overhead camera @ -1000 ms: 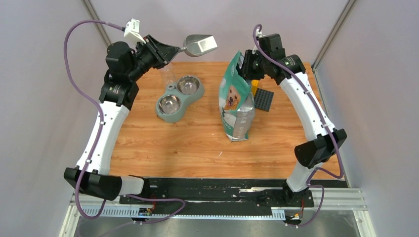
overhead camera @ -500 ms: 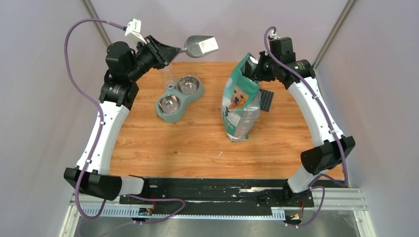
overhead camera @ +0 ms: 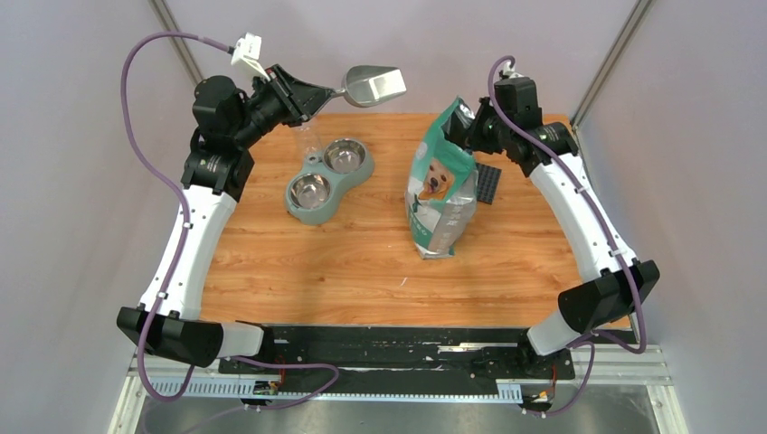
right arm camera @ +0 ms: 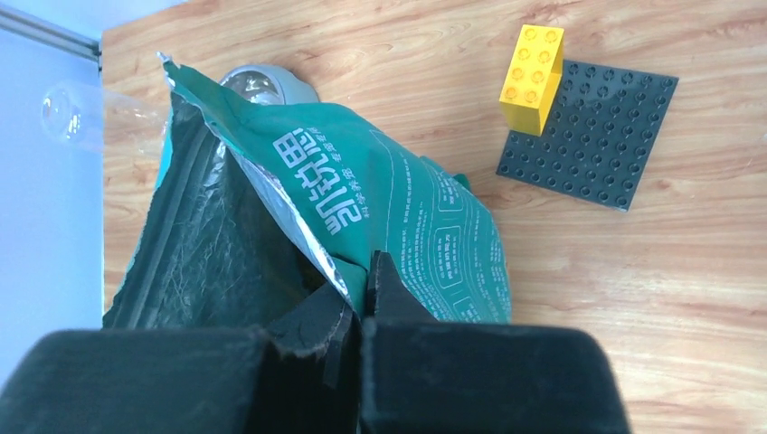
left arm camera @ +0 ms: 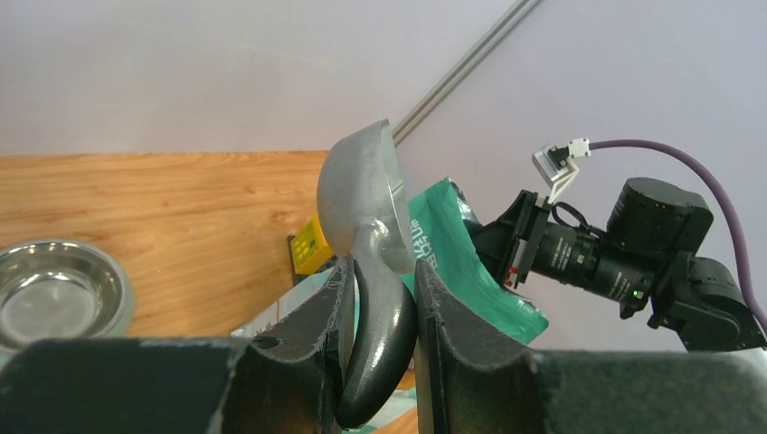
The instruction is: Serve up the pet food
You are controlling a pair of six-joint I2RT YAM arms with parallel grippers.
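Top view: the left gripper (overhead camera: 314, 93) hangs above the far left corner of the table (overhead camera: 344, 262), with the grey scoop (overhead camera: 373, 84) held by its handle and its hollow pointing right, toward the bag (overhead camera: 440, 194). This view looks into the hollow and shows plain metal. The double bowl (overhead camera: 327, 179) sits below and nearer, and both its steel cups show bare metal. The bag stands mid-table, its top pulled toward the right gripper (overhead camera: 468, 133).

Left wrist view: this gives the grip detail. Both fingers (left arm camera: 330, 298) press on the scoop handle, with only the handle's thickness between them. The scoop is seen from behind here, so its hollow is hidden.

Right wrist view: the fingers are pinched together on the bag's upper edge, with foil caught between them. The mouth gapes and shows crinkled dark lining, and the depth is lost in shadow. This view also shows the yellow brick (right arm camera: 534, 65), which sits on a corner of the dark studded plate (right arm camera: 592, 136). In the top view the arm covers the brick. A clear bottle (right arm camera: 77, 113) lies beyond the bag.

Pet food: I cannot tell where it is. No view shows any kibble.
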